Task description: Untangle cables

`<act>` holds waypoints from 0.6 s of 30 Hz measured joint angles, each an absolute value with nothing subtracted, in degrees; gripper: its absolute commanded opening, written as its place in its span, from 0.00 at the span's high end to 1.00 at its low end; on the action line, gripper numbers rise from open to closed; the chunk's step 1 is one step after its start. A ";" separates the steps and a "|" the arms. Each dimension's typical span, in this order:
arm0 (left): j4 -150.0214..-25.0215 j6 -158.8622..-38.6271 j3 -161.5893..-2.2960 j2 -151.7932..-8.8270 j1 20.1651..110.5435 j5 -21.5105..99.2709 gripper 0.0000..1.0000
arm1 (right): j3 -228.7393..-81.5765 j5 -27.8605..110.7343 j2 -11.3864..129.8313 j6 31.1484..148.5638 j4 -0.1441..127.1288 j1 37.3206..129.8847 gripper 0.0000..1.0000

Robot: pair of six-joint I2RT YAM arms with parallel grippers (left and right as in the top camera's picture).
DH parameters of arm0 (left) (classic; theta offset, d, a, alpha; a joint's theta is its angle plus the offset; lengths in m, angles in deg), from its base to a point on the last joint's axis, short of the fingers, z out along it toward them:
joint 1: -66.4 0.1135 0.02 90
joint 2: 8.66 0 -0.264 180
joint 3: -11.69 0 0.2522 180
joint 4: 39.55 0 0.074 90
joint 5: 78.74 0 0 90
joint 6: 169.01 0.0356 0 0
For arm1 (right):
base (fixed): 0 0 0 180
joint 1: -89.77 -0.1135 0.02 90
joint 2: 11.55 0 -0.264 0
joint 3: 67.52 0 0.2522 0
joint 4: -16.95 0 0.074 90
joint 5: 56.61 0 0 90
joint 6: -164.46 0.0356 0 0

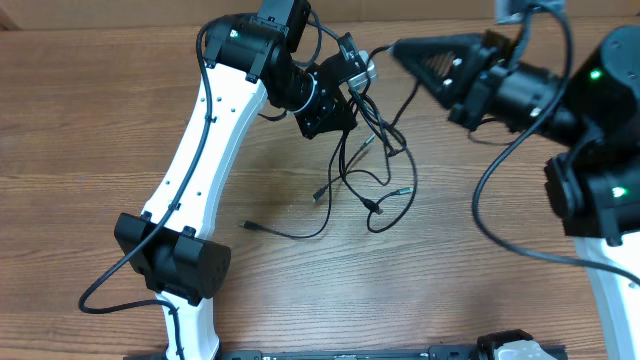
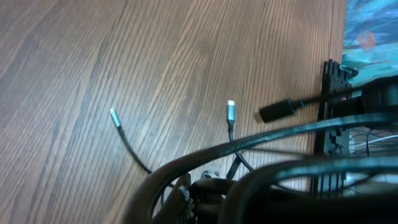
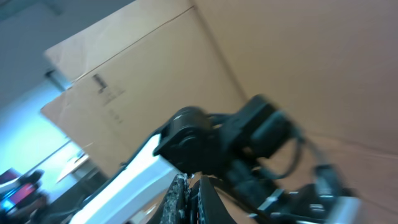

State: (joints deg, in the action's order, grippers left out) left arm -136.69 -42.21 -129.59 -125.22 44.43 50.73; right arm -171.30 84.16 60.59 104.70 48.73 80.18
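Observation:
The cables (image 1: 372, 165) are thin black strands with small silvery plugs. They hang in a loose tangle from between the two grippers down onto the wooden table. My left gripper (image 1: 360, 62) is shut on strands at the top of the tangle. In the left wrist view its fingers (image 2: 184, 192) are closed, with cable rising between them. My right gripper (image 1: 394, 47) points left, well above the left one. It is shut on a thin cable, and its fingertips (image 3: 181, 199) are pressed together. Loose plug ends (image 2: 231, 111) lie on the table.
A free cable end (image 1: 248, 226) lies left of the tangle. The right arm's thick black cord (image 1: 482, 195) loops over the table on the right. A black rail (image 1: 380, 352) runs along the front edge. A cardboard box (image 3: 261, 56) stands behind the left arm.

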 measured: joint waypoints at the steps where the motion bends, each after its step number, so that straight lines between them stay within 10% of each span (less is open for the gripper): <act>1: -137.13 -42.21 -129.59 -125.22 44.47 50.49 0.96 | -171.30 84.16 60.61 104.24 48.77 81.73 0.96; 18: -140.23 -42.21 -129.15 -125.28 51.31 48.28 0.95 | -171.30 87.96 60.28 98.95 49.36 111.44 0.96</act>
